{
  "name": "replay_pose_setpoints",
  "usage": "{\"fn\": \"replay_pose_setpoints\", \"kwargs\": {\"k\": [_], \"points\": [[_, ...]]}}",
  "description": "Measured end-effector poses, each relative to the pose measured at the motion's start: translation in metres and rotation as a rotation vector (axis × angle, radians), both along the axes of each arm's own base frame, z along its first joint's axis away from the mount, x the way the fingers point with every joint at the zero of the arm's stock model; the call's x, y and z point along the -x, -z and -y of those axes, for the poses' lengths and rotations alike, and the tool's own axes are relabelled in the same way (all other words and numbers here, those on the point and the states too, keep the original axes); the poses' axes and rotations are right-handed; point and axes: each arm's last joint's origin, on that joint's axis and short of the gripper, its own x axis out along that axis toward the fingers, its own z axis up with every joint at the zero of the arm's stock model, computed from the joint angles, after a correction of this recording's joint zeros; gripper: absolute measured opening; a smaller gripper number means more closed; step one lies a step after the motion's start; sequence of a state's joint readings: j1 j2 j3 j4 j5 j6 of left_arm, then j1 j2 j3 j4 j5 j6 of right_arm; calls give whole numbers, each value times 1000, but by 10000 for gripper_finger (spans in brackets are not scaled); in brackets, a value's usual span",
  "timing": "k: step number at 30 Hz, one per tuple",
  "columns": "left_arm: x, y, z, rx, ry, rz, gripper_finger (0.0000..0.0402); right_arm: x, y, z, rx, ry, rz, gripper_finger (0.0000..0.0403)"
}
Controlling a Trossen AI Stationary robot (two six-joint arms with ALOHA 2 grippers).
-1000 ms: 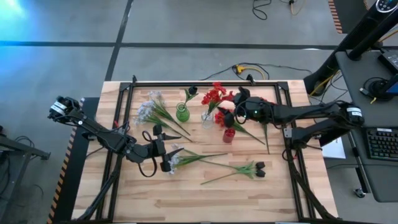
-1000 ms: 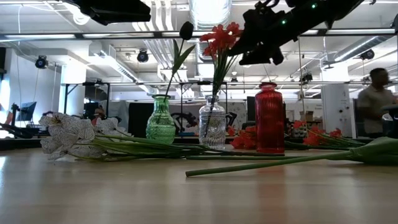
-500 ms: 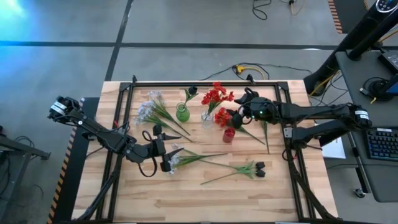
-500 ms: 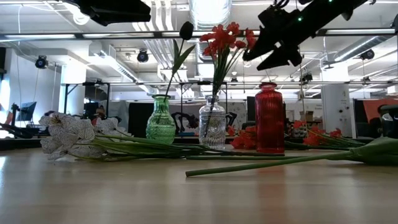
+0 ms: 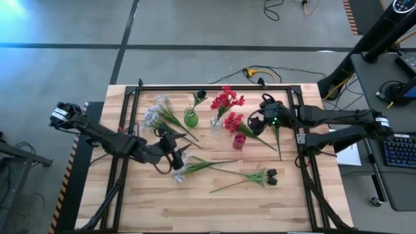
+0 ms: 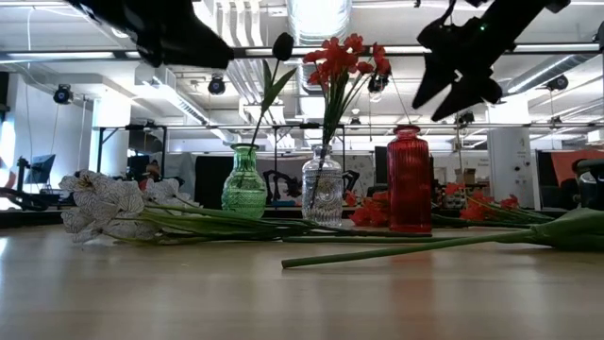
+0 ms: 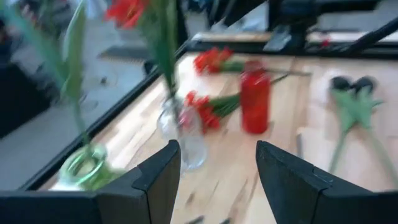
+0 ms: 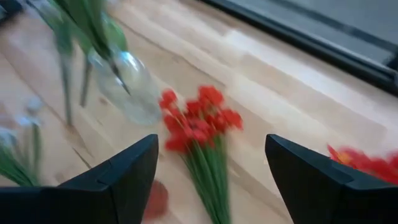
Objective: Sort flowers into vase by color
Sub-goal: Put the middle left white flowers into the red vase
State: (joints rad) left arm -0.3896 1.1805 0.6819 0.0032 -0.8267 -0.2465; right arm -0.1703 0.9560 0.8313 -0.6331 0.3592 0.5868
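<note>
Three vases stand in a row mid-table: green vase point(image 5: 190, 117) holding a dark bud stem point(image 5: 199, 96), clear vase point(image 5: 216, 123) holding red blossoms point(image 5: 225, 99), red vase point(image 5: 239, 141) with nothing seen in it. Loose red spray point(image 5: 235, 122) lies just beside the red vase, stems running toward the right side; wrist view shows another red bunch point(image 7: 211, 59) farther back near the table edge. Pale blue-white spray point(image 5: 156, 113) lies left of the green vase, a second pale one point(image 5: 182, 168) lies near table centre, stem pointing right. Dark-bud stem pair point(image 5: 270, 175) lies front right, apart from the vases. Left gripper point(image 5: 174, 151) hangs above the table just by the second pale spray, fingers point(image 7: 155, 174) apart, nothing between them. Right gripper point(image 5: 255, 121) is up in the air right of the clear vase, over the loose red spray, fingers point(image 8: 121, 174) wide apart, empty. Low view shows both grippers raised well above the table point(image 5: 214, 201), right one point(image 6: 451, 80) above and right of the red vase point(image 6: 409, 179).
</note>
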Motion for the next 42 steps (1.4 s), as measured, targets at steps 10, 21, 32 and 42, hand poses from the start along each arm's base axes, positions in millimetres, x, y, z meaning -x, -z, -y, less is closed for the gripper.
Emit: {"fn": "replay_pose_setpoints", "kwargs": {"k": [10,21,32,42], "points": [[8,14,-12,123,-26,-197,192,9,-2,-2,-41,22,-136,269],[14,22,-16,123,-60,-286,192,15,-5,-7,-215,-27,-182,254],[10,21,-34,61,-98,-323,192,21,-1,-17,-460,-93,-230,244],[7,20,-47,21,-120,-333,192,23,1,-42,-585,-129,-274,240]]}}
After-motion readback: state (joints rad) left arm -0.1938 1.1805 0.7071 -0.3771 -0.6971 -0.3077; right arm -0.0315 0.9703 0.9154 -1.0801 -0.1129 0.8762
